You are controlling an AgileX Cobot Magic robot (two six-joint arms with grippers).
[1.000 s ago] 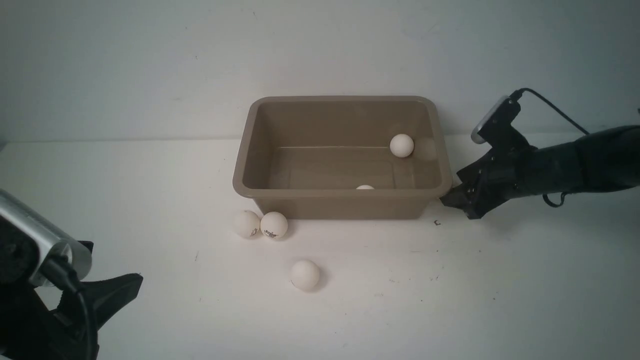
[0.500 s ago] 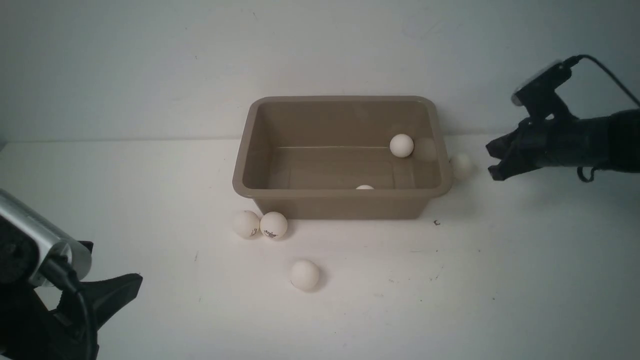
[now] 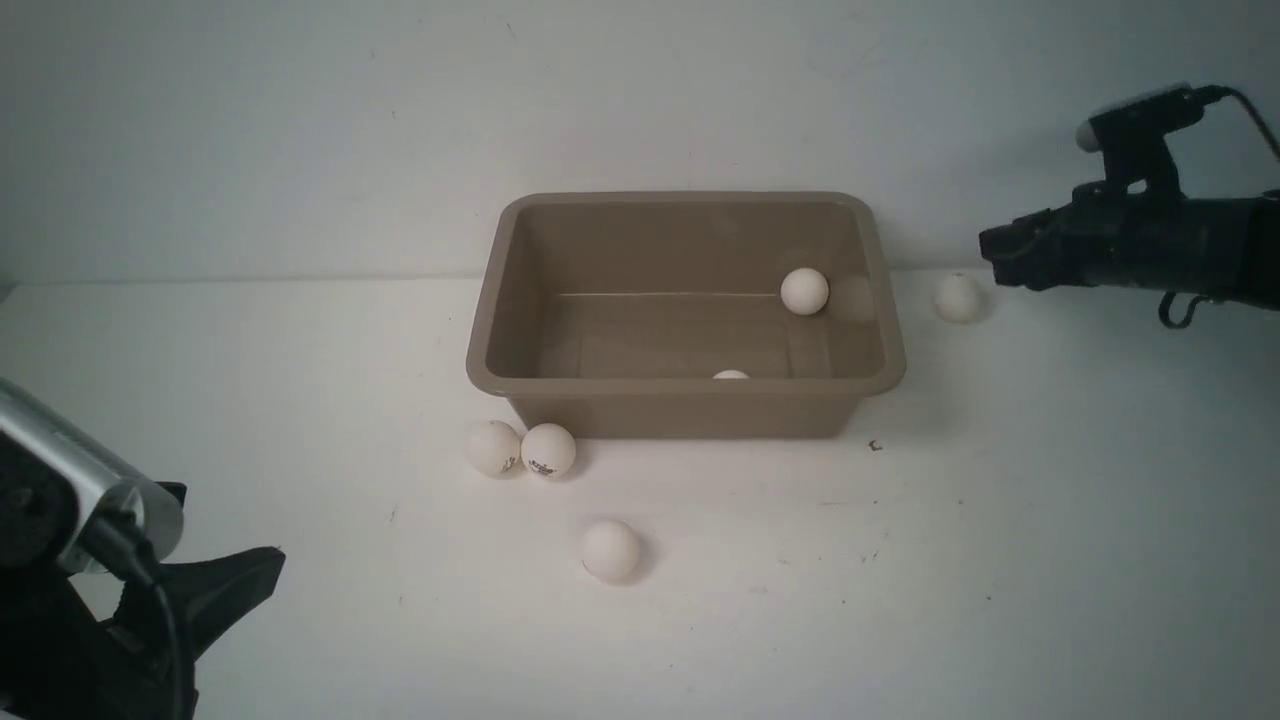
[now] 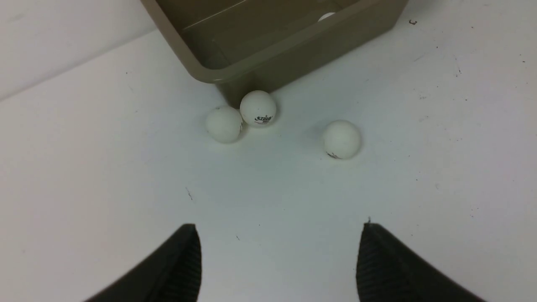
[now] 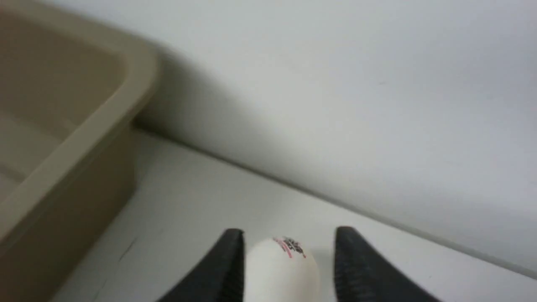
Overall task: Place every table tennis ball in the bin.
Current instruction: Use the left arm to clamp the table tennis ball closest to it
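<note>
The taupe bin (image 3: 686, 385) holds one table tennis ball (image 3: 803, 291) at its far right and another (image 3: 730, 375) peeking over the near wall. Two balls (image 3: 493, 447) (image 3: 547, 450) touch by the bin's front left corner, and a third (image 3: 610, 550) lies nearer. One more ball (image 3: 958, 297) lies loose on the table right of the bin. My right gripper (image 3: 985, 258) hovers just above it, partly open and gripping nothing. In the right wrist view that ball (image 5: 281, 268) shows below the narrow gap of the gripper (image 5: 289, 230). My left gripper (image 4: 279, 226) stands open, low at the front left.
A white wall (image 3: 640, 120) rises right behind the bin and the loose ball. A small dark speck (image 3: 874, 446) lies on the table by the bin's front right corner.
My right gripper closed, rose and pulled back to the right from the bin's front right corner. A ball came into view there and rolled back toward the wall. The left arm stayed still.
</note>
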